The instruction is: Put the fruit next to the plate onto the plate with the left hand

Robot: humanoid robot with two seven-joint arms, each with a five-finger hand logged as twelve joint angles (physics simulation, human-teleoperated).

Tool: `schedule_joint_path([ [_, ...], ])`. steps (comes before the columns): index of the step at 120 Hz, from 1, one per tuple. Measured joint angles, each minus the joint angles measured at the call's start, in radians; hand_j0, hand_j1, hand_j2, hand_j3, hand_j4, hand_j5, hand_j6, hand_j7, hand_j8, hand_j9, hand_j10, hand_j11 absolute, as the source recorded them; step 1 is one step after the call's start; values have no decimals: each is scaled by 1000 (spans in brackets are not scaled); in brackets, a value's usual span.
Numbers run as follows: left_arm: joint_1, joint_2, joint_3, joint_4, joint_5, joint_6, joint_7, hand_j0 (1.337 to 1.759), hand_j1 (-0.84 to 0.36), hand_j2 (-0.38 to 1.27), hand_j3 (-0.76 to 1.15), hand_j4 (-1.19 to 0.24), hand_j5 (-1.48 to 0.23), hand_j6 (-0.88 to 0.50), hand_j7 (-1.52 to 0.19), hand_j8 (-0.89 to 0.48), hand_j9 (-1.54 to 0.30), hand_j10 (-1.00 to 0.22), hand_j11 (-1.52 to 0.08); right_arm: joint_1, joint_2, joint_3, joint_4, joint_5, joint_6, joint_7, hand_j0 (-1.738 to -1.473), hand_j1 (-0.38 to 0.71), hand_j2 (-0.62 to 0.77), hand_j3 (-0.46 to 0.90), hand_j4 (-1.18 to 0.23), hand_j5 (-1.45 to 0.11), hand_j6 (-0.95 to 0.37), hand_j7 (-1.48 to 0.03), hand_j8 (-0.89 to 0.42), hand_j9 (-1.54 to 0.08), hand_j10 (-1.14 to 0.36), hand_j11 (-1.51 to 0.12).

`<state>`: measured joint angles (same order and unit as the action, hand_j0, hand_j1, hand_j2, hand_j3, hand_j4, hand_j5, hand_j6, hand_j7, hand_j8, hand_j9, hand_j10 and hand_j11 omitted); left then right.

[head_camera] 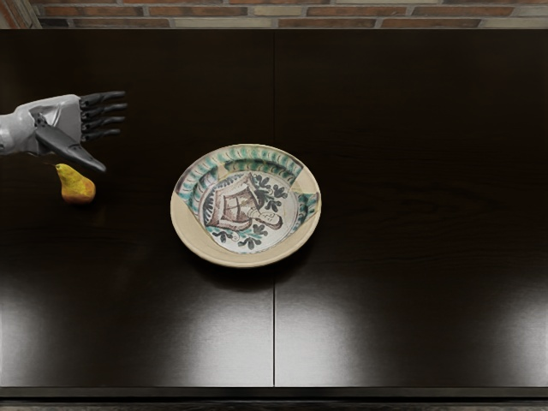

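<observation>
A small yellow-orange pear (75, 185) lies on the dark table, to the left of the plate (190, 231). The plate is cream-rimmed with a green, brown and white painted pattern, and nothing lies on it. My left hand (90, 128) comes in from the left edge and hovers just above and behind the pear. Its fingers (104, 110) are stretched out to the right and its thumb points down toward the pear. It holds nothing, and I cannot tell whether the thumb touches the fruit. The right arm does not show.
The dark wooden table (411, 282) fills the view, with a seam running down its middle. A brick wall (274, 10) runs along the far edge.
</observation>
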<state>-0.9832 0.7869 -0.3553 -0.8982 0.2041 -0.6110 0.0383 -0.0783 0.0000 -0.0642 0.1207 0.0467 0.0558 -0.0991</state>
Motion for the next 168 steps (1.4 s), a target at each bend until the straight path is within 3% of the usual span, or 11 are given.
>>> schedule_joint_path([
  [44,11,3,0,9,-8,0,0,1658,349,1,0,0,0,-1,0,0,0,0,0,0,0,3,-5,-1,-1,0,-1658,-320,-5,0,-24,-31,-24,-31,-24,-31,-24,-31],
  [82,2,-38,-7,141,50,0,-20,1658,349,1,0,-1,0,-1,0,-1,0,0,0,1,0,4,-6,1,-1,-1,-1658,-320,-5,0,-24,-31,-24,-31,-24,-31,-24,-31],
  [98,-7,-37,-11,169,144,0,-100,1658,349,2,0,-1,0,-1,0,-1,0,0,0,1,0,3,-5,1,0,-2,-1658,-320,-5,0,-24,-31,-24,-31,-24,-31,-24,-31],
  [113,-9,-37,-13,185,274,0,-240,1658,349,2,0,-1,0,-2,0,-1,0,-1,0,2,0,2,-3,1,1,-3,-1658,-320,-5,0,-24,-31,-24,-31,-24,-31,-24,-31],
  [131,-4,-38,-14,217,394,0,-360,1658,349,2,0,-2,0,-2,0,-2,0,-1,0,2,0,2,-3,1,1,-4,-1658,-320,-5,0,-24,-31,-24,-31,-24,-31,-24,-31],
  [149,5,-41,-12,226,475,0,-441,1658,349,3,0,-3,0,-3,0,-3,0,-2,0,2,0,1,-3,1,1,-4,-1658,-320,-5,0,-24,-31,-24,-31,-24,-31,-24,-31],
  [168,21,-47,-8,234,523,0,-490,1658,349,3,0,-3,0,-4,0,-3,0,-2,0,2,0,2,-3,1,1,-4,-1658,-320,-5,0,-24,-31,-24,-31,-24,-31,-24,-31],
])
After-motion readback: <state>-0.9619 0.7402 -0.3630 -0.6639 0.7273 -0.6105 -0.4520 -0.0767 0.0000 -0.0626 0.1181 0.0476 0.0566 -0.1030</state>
